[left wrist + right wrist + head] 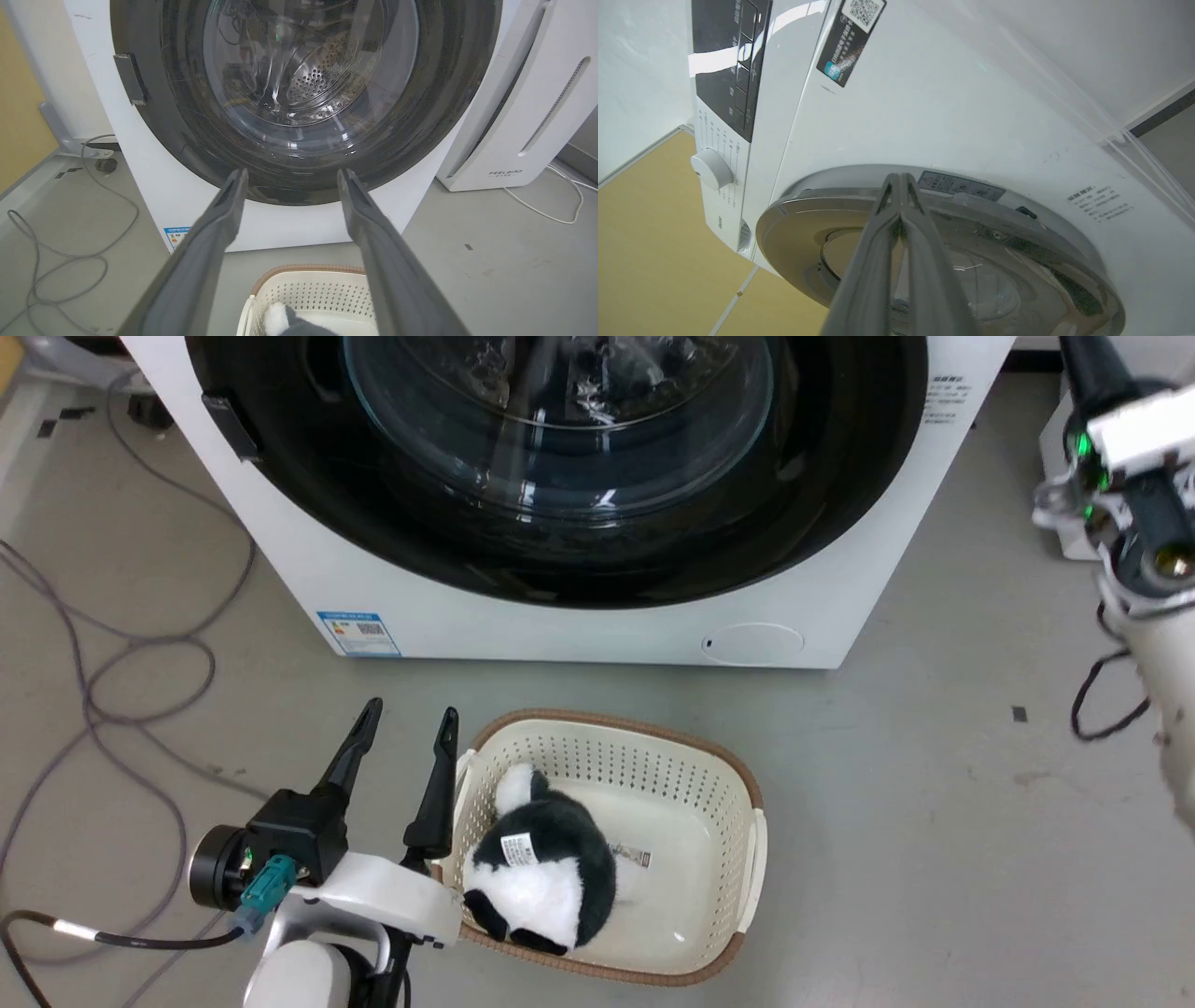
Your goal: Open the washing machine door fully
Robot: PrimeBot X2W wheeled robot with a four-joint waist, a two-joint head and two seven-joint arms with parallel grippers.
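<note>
Clenched R hand [900, 179], fingers pressed together on nothing, tips at rim of washing machine door [798, 228], prob. to hook edge & pull. Shut or barely ajar, can't tell. Released L hand [412, 709] parked low beside basket [653, 756], likely clear of swing; door well apart, up ahead.

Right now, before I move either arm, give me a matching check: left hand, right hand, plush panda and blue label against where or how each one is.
1. left hand
2. right hand
3. plush panda
4. blue label

A. low on the washing machine front
B. fingers pressed together
C. lying in the basket
D. fingers apart, beside the basket

Pairs: 1-D, 2-B, 3-C, 4-A
</note>
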